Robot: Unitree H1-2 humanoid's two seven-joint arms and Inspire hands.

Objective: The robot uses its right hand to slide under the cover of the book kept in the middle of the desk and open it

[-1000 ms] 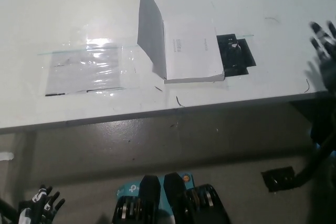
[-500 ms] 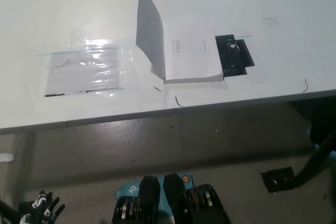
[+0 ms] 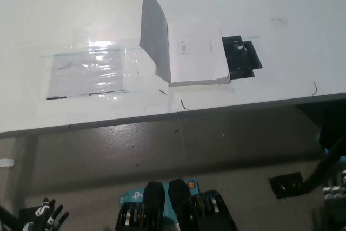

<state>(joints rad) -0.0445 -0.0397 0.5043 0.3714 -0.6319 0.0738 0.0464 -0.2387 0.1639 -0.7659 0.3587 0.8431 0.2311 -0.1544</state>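
Note:
The white book lies in the middle of the white desk. Its cover stands raised, leaning toward the left, and the first page shows. No hand touches the book. My black right hand is low at the picture's bottom right edge, below the desk and only partly in view. My black left hand rests at the bottom left, off the desk, holding nothing with its fingers apart.
A clear plastic sheet lies flat on the desk, left of the book. A black patch sits just right of the book. The desk's front edge runs across the picture. A dark object lies on the floor.
My right hand has left the desk's right edge, dropped out of sight, and now shows low at the bottom right. The book's cover stays raised.

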